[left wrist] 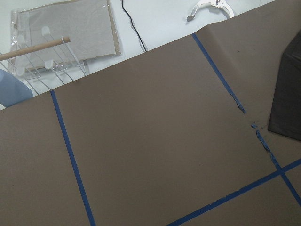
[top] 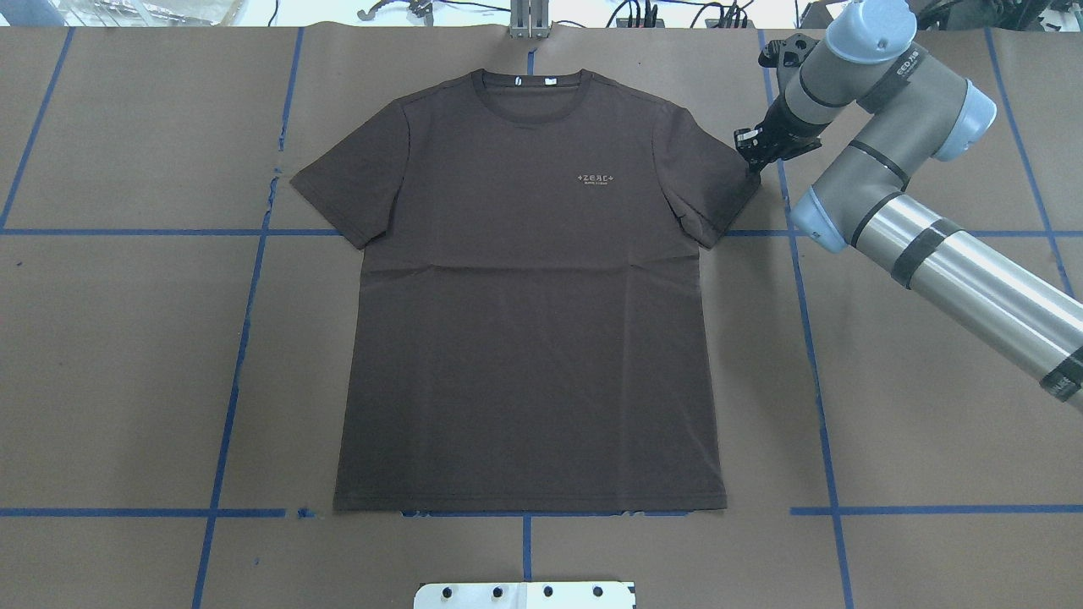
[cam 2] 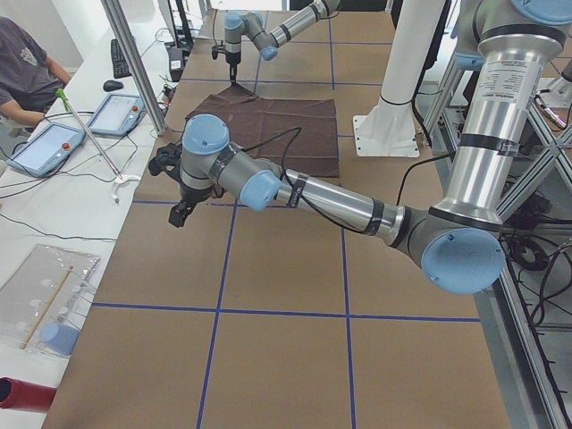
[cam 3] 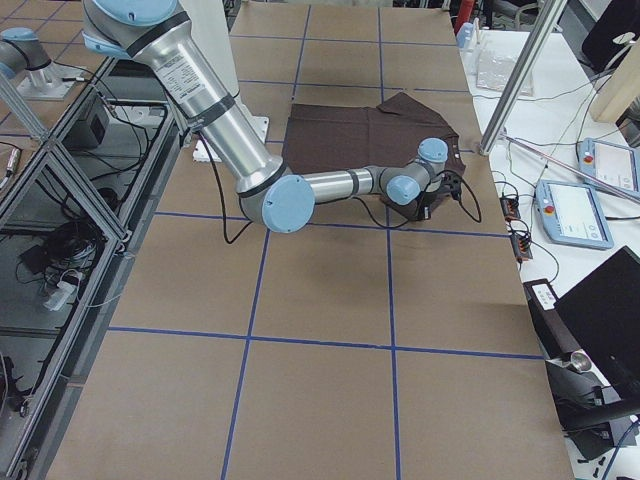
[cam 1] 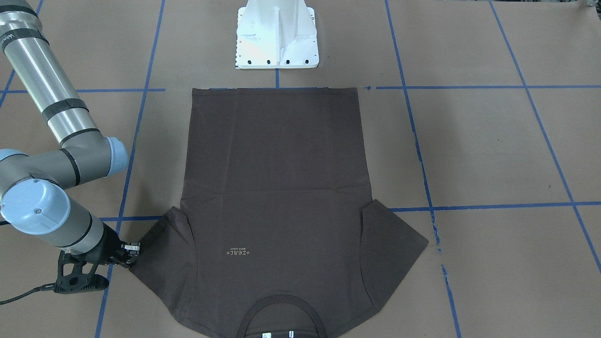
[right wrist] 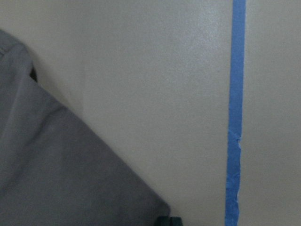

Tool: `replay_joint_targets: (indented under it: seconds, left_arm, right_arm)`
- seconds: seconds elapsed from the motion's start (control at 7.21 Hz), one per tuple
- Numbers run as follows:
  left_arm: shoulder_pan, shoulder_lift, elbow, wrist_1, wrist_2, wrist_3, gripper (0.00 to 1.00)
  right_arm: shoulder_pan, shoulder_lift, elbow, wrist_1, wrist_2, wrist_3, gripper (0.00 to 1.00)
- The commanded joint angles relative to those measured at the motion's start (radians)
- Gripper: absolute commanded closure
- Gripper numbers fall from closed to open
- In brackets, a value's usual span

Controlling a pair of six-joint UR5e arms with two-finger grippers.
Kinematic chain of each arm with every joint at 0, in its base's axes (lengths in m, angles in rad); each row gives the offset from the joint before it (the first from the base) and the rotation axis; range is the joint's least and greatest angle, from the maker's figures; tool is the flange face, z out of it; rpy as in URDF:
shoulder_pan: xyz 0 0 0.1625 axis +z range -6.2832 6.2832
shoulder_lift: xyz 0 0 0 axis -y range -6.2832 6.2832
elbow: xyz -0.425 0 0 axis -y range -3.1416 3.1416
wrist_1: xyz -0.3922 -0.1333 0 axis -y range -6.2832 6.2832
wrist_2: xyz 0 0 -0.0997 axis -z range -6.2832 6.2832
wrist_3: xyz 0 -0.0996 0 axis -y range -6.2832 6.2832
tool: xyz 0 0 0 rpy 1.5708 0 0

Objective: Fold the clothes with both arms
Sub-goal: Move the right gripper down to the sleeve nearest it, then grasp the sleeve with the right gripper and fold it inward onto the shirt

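- The T-shirt (top: 525, 321) lies flat and chest-up on the paper-covered table (top: 931, 423). In my overhead view its collar (top: 531, 118) is at 12 o'clock and its hem at 6.
- My right gripper (top: 753, 156) is at 2 o'clock from the shirt's middle, with its tips at the hem of the sleeve (top: 706, 186). The fingers are pinching cloth.
- My left gripper (cam 2: 179, 213) hangs over bare paper, clear of the shirt. Its camera catches the other sleeve (left wrist: 288, 94) at 3 o'clock. Its fingers stand wide open.

One T-shirt (top: 525, 338), two arms (top: 948, 254) (cam 2: 313, 192), one white pedestal (cam 1: 277, 37)
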Motion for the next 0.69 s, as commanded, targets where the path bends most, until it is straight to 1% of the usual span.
replay_joint_targets:
  seconds: [0.0,0.28,0.42,0.55]
  left_arm:
    - [0.000,-0.004,0.001,0.000,0.000,0.001,0.00]
    - [0.000,-0.002,-0.001,0.003,0.002,0.004,0.00]
    - [-0.002,-0.002,-0.007,0.005,0.002,0.004,0.00]
    - [-0.002,-0.002,-0.010,0.005,0.002,0.003,0.00]
  right_arm:
    - [-0.002,0.062,0.036,0.002,0.001,0.009,1.00]
    - [-0.020,0.142,0.085,0.002,0.000,0.044,1.00]
    - [-0.082,0.179,0.096,0.003,-0.040,0.140,1.00]
    - [-0.151,0.205,0.086,0.003,-0.175,0.152,1.00]
